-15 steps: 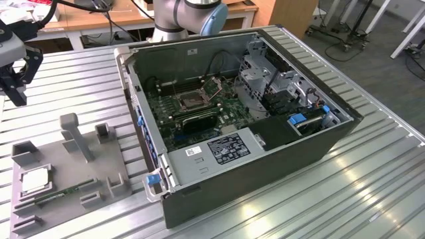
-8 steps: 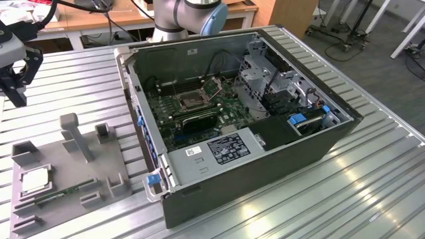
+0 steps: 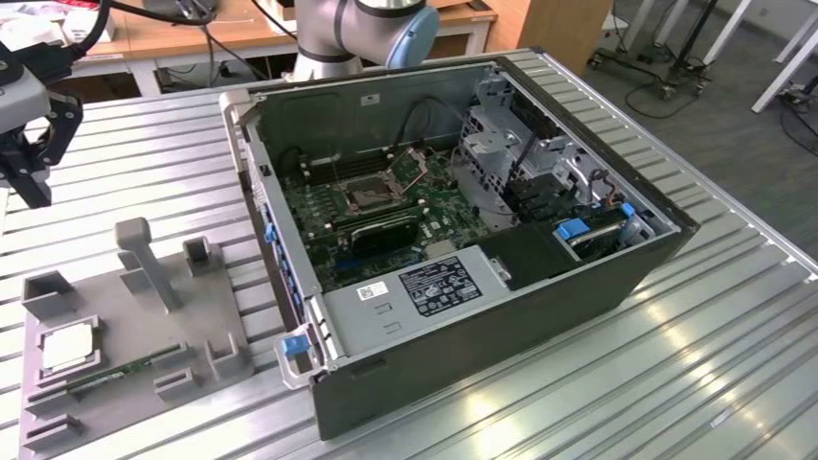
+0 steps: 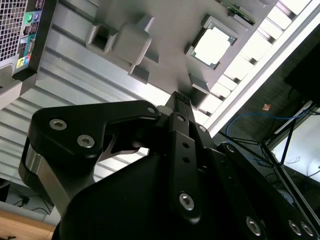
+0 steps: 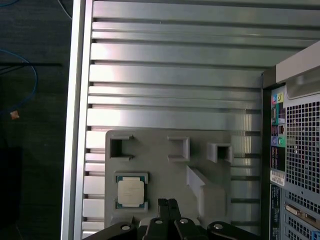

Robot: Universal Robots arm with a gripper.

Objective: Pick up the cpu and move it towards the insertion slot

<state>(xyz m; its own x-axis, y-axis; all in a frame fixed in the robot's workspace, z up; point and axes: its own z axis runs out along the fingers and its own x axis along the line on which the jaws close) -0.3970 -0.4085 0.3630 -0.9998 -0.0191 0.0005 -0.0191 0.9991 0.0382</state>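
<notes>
The cpu (image 3: 64,347) lies flat in a square pocket of the grey fixture plate (image 3: 192,316) at the exterior view's lower left, its pale metal face up. Both wrist views show the cpu (image 5: 131,191) (image 4: 214,46) resting in that pocket. My gripper (image 3: 34,192) hangs well above the table at the exterior view's far left, some way behind the fixture. Its fingers (image 5: 163,205) are shut together with nothing between them, and they are apart from the cpu. The insertion slot (image 3: 364,195) sits on the green board inside the open computer case.
The open computer case (image 3: 511,287) lies on its side on the ribbed metal table (image 3: 665,383), right of the fixture. A green memory stick (image 3: 109,376) lies on the fixture near the cpu. Grey posts (image 3: 144,259) stand up from the plate. The table's edge (image 5: 77,100) drops to the floor.
</notes>
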